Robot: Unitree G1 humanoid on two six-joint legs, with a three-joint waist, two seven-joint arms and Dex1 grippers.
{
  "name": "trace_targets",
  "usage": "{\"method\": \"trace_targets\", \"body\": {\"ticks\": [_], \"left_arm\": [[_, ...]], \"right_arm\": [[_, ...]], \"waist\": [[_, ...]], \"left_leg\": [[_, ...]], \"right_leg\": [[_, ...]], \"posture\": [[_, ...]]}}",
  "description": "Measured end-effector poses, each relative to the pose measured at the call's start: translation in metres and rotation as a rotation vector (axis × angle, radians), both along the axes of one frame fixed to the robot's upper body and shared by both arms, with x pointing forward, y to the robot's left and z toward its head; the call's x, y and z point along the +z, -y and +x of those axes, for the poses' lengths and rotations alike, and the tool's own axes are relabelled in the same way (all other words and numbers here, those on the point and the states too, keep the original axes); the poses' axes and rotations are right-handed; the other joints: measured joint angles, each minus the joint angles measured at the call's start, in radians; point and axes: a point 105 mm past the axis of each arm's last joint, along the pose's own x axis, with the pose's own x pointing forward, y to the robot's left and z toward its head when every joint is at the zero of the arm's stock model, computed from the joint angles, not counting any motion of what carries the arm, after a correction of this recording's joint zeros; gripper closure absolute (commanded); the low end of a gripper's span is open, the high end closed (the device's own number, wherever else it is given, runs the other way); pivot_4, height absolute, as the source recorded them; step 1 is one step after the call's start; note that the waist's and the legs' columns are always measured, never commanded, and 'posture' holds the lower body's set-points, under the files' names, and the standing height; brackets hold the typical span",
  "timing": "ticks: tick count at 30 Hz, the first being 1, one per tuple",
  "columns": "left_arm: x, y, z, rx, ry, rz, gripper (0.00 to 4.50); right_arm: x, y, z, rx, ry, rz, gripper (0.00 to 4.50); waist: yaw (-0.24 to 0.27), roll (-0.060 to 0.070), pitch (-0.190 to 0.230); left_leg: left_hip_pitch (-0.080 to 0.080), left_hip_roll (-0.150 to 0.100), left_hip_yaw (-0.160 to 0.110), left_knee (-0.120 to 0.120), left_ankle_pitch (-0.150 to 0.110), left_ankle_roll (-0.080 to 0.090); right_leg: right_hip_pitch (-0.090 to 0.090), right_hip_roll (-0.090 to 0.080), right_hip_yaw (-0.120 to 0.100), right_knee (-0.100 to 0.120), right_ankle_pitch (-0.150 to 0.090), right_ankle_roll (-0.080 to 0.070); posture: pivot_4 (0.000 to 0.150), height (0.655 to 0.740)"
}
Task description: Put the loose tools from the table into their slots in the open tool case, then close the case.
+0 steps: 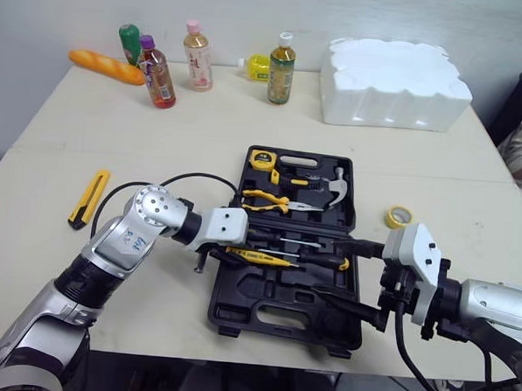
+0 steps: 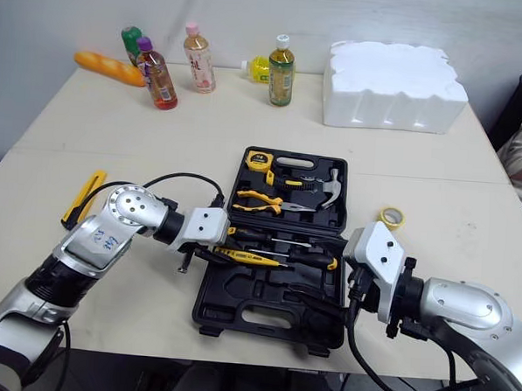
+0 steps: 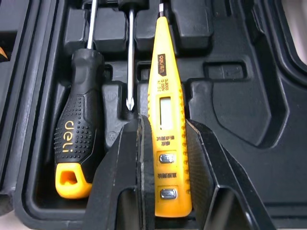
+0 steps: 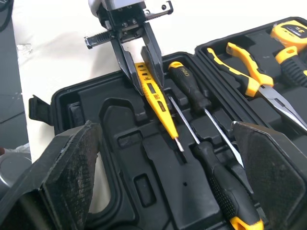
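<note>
Near the front edge of the tabletop (image 1: 158, 146), about in the middle, the black tool case (image 1: 272, 314) lies wide open. My left end effector (image 4: 147, 84) reaches into it from the left side. It is pinching the yellow tester pen (image 3: 165, 110), with one black finger on each side of the pen's thick end. The pen lies flat in the case, and its thin tip points toward the right side of the case. Just beside the pen lies a black screwdriver (image 3: 76, 139) with an orange end.

My right end effector (image 4: 163, 124) is over the front right part of the case. Its two fingers are spread far apart and hold nothing.

Toward the back of the case I see a yellow tape measure (image 1: 263, 159), yellow pliers (image 1: 265, 200) and a hammer (image 1: 327, 188), each in its place.

Two things are outside the case. A yellow knife (image 1: 89, 198) lies near the left edge of the tabletop, well apart from the case. A roll of yellow tape (image 1: 399, 217) lies near the right side of the case.

Some bottles (image 1: 282, 70) stand along the back edge. A white foam block (image 1: 394, 84) sits near the back right corner.
</note>
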Motion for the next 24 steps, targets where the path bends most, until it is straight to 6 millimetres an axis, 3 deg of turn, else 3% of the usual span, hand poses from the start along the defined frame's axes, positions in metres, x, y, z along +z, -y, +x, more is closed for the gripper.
{"method": "trace_targets", "body": {"ticks": [24], "left_arm": [[-0.0013,0.0036,-0.0053,-0.059,-0.004,0.009,3.94]], "right_arm": [[-0.0088,0.0045,-0.0013,-0.032,-0.031,-0.005,0.00]], "waist": [[0.000,0.000,0.000]], "left_leg": [[0.000,0.000,0.000,0.000,0.000,0.000]], "right_leg": [[0.000,0.000,0.000,0.000,0.000,0.000]], "posture": [[0.150,0.7400]]}}
